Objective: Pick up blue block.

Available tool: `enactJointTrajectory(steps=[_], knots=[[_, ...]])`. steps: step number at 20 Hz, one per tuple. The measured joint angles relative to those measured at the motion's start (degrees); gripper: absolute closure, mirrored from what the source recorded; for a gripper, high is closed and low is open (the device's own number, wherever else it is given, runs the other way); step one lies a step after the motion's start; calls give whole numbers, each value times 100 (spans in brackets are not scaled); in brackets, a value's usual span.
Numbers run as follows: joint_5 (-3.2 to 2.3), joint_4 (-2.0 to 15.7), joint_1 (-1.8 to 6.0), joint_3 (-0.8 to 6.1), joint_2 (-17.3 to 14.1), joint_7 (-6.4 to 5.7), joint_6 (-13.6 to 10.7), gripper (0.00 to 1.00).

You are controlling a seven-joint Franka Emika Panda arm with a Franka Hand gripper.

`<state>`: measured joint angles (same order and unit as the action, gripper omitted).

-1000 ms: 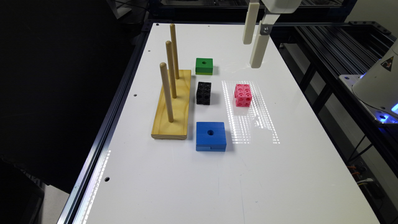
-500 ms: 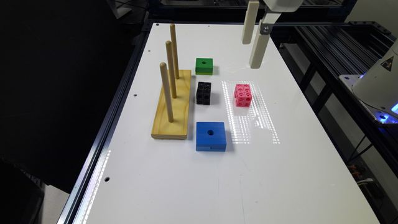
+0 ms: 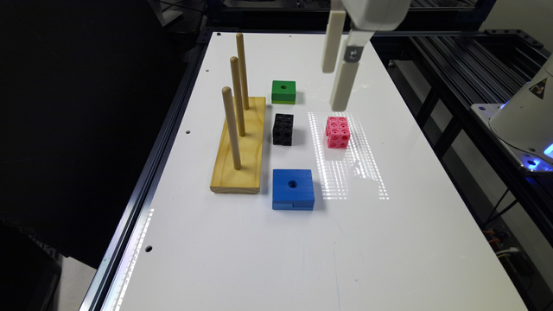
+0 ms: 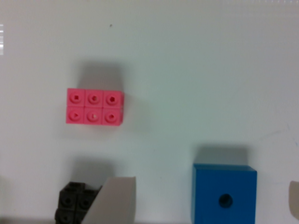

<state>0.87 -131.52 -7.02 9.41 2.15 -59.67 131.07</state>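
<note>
While nothing is held:
gripper (image 3: 336, 88): released, raised over table's (image 3: 268, 259) far end
blue block (image 3: 293, 188): near, untouched

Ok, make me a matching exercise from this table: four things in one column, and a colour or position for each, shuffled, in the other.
Things:
1. blue block
2. green block
3. pink studded cube
4. gripper

Descriptions:
A. hangs in the air above the table
B. smaller holed block by the far end of the peg board
C. lies beside the black studded cube
D. largest block, by the near end of the peg board

Pairs: 1-D, 2-B, 3-C, 4-A
</note>
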Motion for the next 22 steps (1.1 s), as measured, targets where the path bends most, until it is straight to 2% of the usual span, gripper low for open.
enactJointTrajectory(steps=[2,5,12,14,19,22], knots=[[0,105,0,76,-118,-80,0,0],[0,155,1,144,-179,-141,0,0],[0,145,5,153,-222,-147,4,0],[-1,110,5,153,-359,-147,130,0],[-21,75,9,151,-884,-147,684,0],[-21,78,9,149,-970,-147,773,0]])
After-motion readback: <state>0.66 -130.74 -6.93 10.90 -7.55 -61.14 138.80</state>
